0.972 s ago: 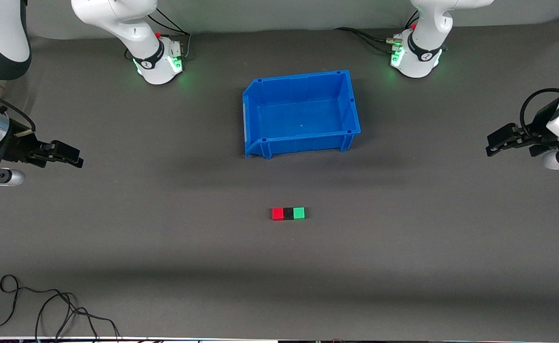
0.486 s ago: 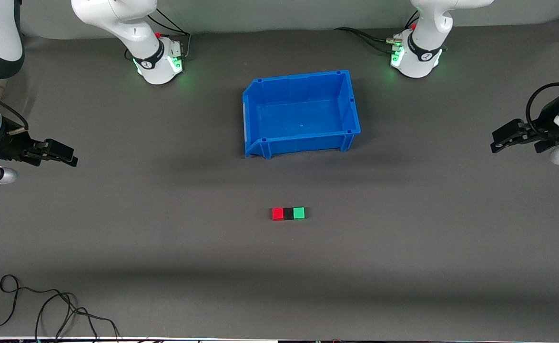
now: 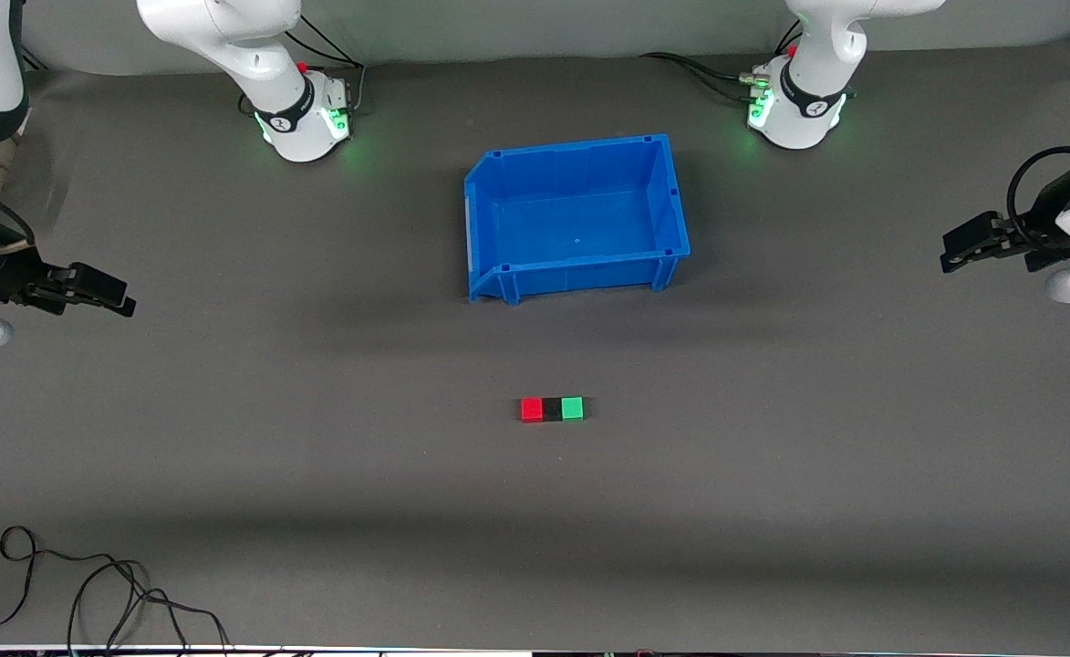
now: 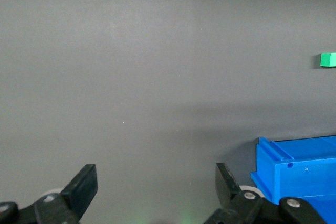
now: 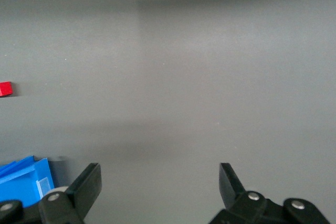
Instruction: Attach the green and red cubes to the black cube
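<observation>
**A:** Where are the cubes?

**B:** On the dark grey tabletop (image 3: 772, 474), three small cubes sit in one tight row, touching side to side. The black cube (image 3: 552, 409) is in the middle. The red cube (image 3: 531, 410) is pressed to its face toward the right arm's end of the tabletop, and the green cube (image 3: 573, 408) to its face toward the left arm's end. The row lies nearer to the front camera than the blue bin (image 3: 480, 228), well apart from it.

**A:** And the arms?

**B:** Both are drawn out to the ends of the tabletop, well away from the cubes. The right gripper (image 3: 101, 293) hangs over the tabletop's end on the right arm's side — its jaws are spread wide and hold nothing. The left gripper (image 3: 968, 246) hangs over the other end, jaws likewise released and empty.

**A:** What do the wrist cameras show?

**B:** The left wrist view shows its two parted fingers (image 4: 84, 187), bare tabletop between them, a corner of the bin and the green cube farther off. The right wrist view shows the same spread fingers (image 5: 90, 184), a sliver of the bin and the red cube.

**A:** Anything else?

**B:** A loose black cable (image 3: 88, 593) lies at the tabletop's edge nearest the front camera, toward the right arm's end.
</observation>
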`<state>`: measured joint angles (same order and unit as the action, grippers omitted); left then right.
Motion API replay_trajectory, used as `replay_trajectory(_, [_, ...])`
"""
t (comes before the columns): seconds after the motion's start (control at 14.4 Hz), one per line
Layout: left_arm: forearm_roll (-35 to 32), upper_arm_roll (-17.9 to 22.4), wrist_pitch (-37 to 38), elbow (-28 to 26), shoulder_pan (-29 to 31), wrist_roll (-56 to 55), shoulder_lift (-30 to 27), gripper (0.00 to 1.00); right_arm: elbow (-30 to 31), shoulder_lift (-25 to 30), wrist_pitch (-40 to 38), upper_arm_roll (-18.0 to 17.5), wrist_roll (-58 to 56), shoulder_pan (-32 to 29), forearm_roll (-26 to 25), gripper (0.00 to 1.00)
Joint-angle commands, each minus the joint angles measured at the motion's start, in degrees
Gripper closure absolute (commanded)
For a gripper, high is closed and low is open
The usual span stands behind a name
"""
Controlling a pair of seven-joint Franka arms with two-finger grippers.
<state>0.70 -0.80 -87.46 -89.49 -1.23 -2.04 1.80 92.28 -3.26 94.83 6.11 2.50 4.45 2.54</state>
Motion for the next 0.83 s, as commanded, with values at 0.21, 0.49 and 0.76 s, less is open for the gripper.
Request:
replay_trajectory(0.21, [-3.15, -0.16, 1.59, 0.72, -0.88, 0.28, 0.31, 0.00, 5.55, 4.50, 1.23, -6.99, 0.05, -7.35, -1.31, 0.01])
replay_trajectory(0.49, [-4.04, -0.25, 1.41, 0.72, -0.88, 0.37, 0.40, 0.00, 5.19, 4.06, 1.23, -6.90, 0.14, -6.56, -1.39, 0.01])
replay_trajectory(0.76, [-3.34, -0.25, 1.24, 0.81, -0.71, 0.19, 0.40, 0.00, 5.19, 4.06, 1.23, -6.90, 0.14, -6.47, -1.39, 0.01])
